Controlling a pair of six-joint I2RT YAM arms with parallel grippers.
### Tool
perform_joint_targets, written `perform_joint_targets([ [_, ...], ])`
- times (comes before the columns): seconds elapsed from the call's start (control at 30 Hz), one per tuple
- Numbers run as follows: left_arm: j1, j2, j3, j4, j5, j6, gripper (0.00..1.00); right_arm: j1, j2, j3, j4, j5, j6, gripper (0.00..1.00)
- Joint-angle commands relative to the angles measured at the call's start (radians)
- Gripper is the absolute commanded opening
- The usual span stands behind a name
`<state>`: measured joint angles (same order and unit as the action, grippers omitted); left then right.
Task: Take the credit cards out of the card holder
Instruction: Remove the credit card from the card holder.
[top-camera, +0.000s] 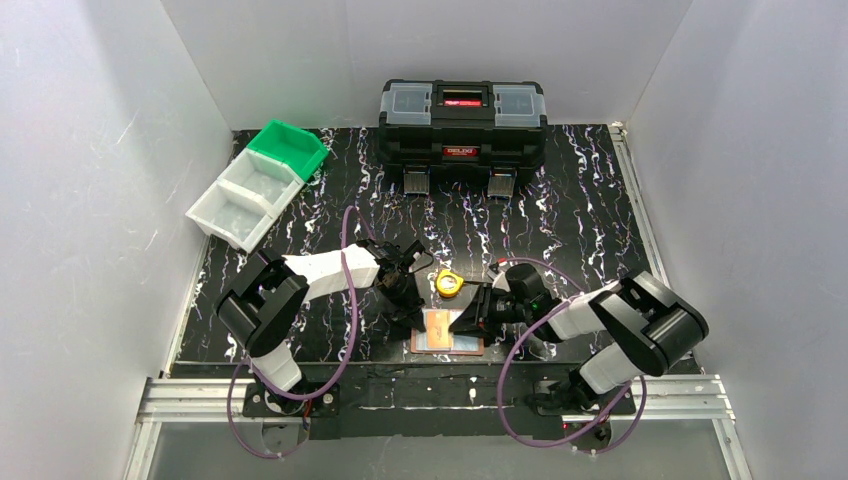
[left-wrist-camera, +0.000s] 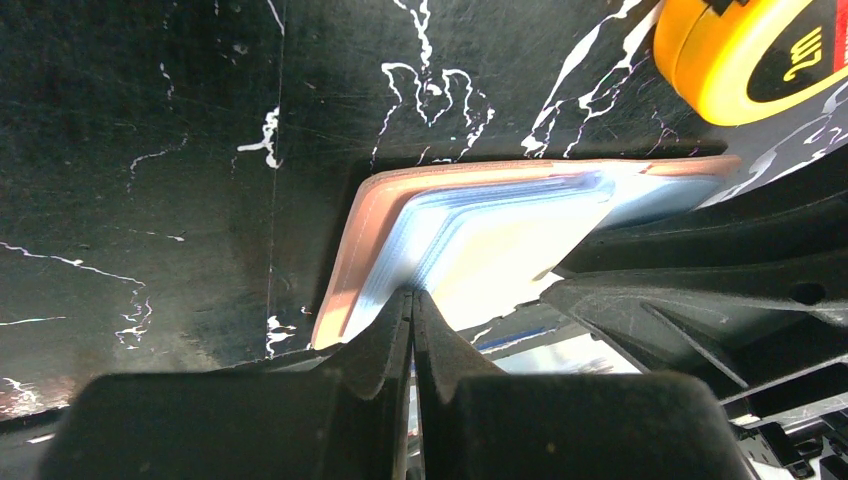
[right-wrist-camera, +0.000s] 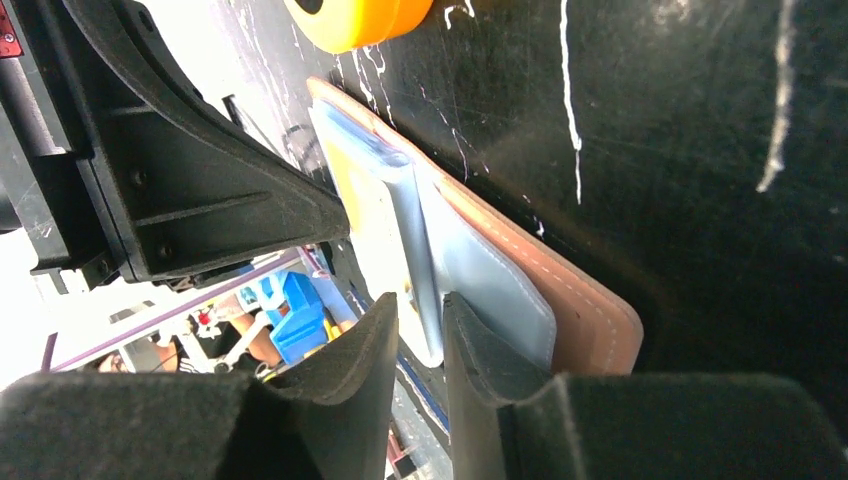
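Left gripper (left-wrist-camera: 412, 297) is closed tight, finger against finger, its tips pressed on the left edge of the clear sleeves with nothing between them. Right gripper (right-wrist-camera: 420, 312) stands a little parted at the opposite edge, one pale sleeve in the gap; whether it pinches that sleeve cannot be told.

Toolbox (top-camera: 462, 120) sits at the far edge of the table (top-camera: 580, 220), well apart. White bins (top-camera: 240, 205) and a green bin (top-camera: 290, 148) line the far left corner.

Holder (top-camera: 447, 338) lies open and flat near the front edge, between the two grippers, which crowd it from both sides. Tape measure (top-camera: 449, 283) sits just beyond its far edge. Cards (left-wrist-camera: 500, 255) lie inside the sleeves, one pale yellowish face showing.
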<state>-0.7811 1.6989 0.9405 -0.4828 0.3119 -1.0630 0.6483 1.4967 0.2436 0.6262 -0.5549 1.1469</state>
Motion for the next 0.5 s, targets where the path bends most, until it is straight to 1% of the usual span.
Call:
perform_joint_targets([
  [0.0,-0.005,0.106,-0.073,-0.059,-0.224,0.032,0.0,0.005,0.043,0.015,0.047,-0.008,0.001,0.3],
  [0.3,-0.006,0.114,-0.074,-0.055,-0.223,0.032,0.0,0.01,0.068,0.027,0.067,-0.013,0.01,0.26],
  [0.47,-0.006,0.119,-0.071,-0.054,-0.221,0.031,0.0,0.015,0.086,0.035,0.081,-0.019,0.016,0.26],
])
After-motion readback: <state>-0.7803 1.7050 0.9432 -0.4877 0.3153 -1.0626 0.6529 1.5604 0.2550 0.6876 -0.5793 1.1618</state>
